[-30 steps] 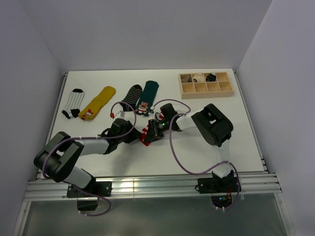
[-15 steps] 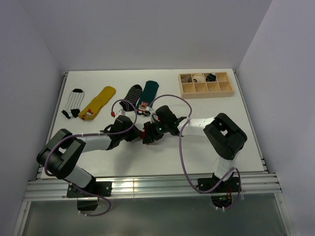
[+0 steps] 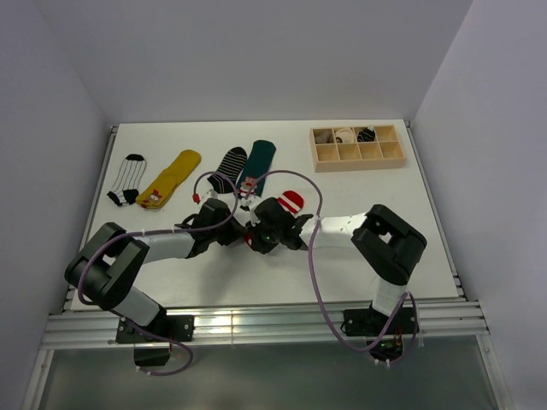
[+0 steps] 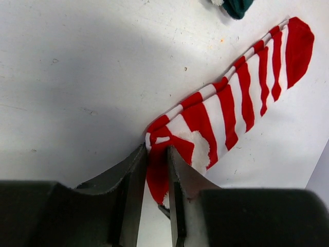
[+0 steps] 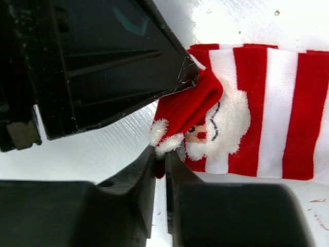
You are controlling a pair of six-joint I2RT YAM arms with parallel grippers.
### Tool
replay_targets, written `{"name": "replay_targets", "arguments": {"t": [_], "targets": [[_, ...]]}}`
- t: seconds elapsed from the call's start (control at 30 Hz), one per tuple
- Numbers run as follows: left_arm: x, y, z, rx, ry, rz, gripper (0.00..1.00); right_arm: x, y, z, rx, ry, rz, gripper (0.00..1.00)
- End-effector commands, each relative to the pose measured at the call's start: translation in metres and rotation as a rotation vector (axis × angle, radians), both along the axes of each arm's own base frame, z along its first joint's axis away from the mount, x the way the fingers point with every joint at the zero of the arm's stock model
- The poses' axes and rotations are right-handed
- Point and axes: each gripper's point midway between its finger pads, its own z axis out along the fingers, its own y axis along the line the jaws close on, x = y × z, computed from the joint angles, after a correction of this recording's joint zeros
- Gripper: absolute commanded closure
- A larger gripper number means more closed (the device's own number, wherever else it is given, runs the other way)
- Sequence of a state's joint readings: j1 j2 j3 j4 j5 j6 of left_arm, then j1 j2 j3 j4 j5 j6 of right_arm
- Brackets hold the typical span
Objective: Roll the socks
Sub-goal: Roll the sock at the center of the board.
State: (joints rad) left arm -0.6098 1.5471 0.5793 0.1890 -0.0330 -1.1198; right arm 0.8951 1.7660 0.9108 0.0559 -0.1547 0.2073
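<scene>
Red-and-white striped fabric Santa sock (image 4: 231,103) runs lengthwise away from the left gripper (image 4: 157,157) and right gripper (image 5: 160,158), both pinching its cuff end.

Stretched out flat, near and left of the wooden box (image 3: 357,165): red-and-white striped Santa sock (image 3: 291,202), red toe pointing boxward, cuff end creased. Further left of the box, lying side by side: dark green bear sock (image 3: 260,158), black thin-striped sock (image 3: 231,162).

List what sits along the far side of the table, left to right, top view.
white sock with black stripes → yellow sock → black sock with thin white stripes → dark green sock → wooden divided box
</scene>
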Motion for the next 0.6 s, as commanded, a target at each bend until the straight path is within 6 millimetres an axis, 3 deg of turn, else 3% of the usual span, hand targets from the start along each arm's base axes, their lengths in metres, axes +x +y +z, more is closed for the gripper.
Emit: {"name": "replay_targets", "arguments": {"t": [0.0,0.03,0.2,0.37,0.57], "targets": [[-0.042,0.033,-0.046,0.163,0.178,-0.008,0.70,0.009,-0.006,-0.007,-0.064,-0.033,-0.025,0.93],[-0.041,0.032,-0.044,0.161,0.170,-0.006,0.70,0.002,-0.003,-0.005,-0.031,0.010,0.001,1.00],[-0.037,0.032,-0.023,0.121,0.101,0.006,0.63,-0.008,0.002,0.012,0.140,0.183,0.051,1.00],[-0.035,0.032,0.002,0.057,0.017,0.027,0.47,-0.008,-0.001,0.020,0.310,0.401,0.053,1.00],[-0.044,0.030,0.012,-0.018,-0.023,0.013,0.32,-0.009,0.001,0.027,0.475,0.602,0.075,1.00]]}}
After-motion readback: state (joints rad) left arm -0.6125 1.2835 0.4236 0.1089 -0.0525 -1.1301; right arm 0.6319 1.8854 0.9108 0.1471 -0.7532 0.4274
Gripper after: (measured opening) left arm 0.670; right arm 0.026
